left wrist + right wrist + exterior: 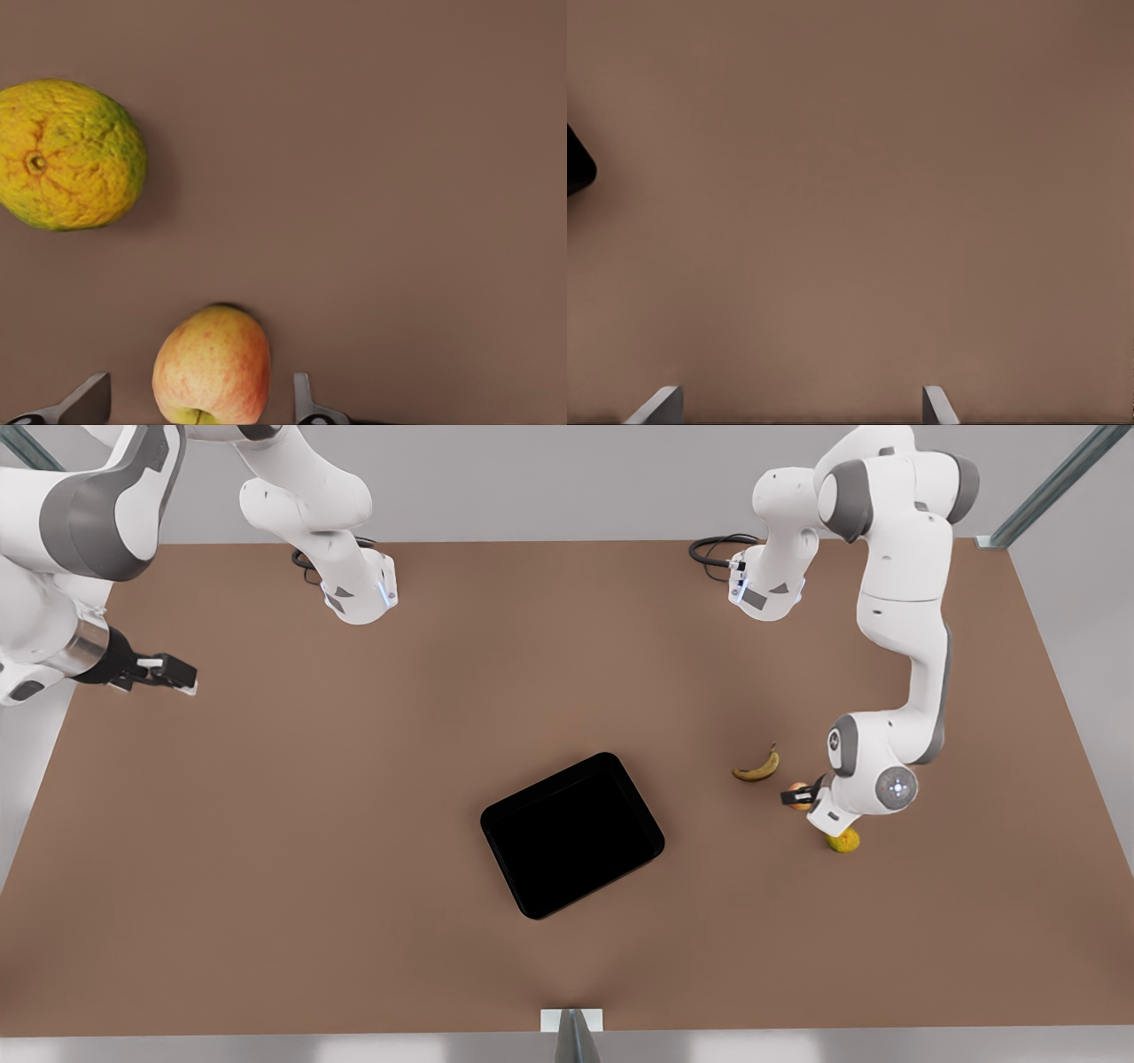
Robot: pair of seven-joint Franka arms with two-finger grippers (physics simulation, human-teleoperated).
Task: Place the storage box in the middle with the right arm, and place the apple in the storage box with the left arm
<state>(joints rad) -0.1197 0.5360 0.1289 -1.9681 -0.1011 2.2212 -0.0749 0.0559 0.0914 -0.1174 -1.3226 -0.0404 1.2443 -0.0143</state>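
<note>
Apple (799, 792) sits right of the table's (266, 868) middle in the front view, the left gripper (795, 796) lowered around it, between a banana (757, 766) and a bumpy yellow-green fruit (843, 841); the black storage box (572, 834) lies skewed near the table's middle, toward the near edge; the right gripper (173, 676) waits raised over the edge on the front view's left, well apart from everything.

Left wrist view: the apple (212, 366) stands between two spread fingers (306, 403), neither seeming to touch it; the bumpy fruit (69, 155) rests apart on bare table.

Right wrist view: spread fingertips (663, 403) hang over bare table (850, 195), a corner of the box (578, 164) at the frame's margin.

Judged from this, the box looks placed and the apple pick-up is in hand; next, the fingers must close on the apple, lift it clear and carry it over the box.
</note>
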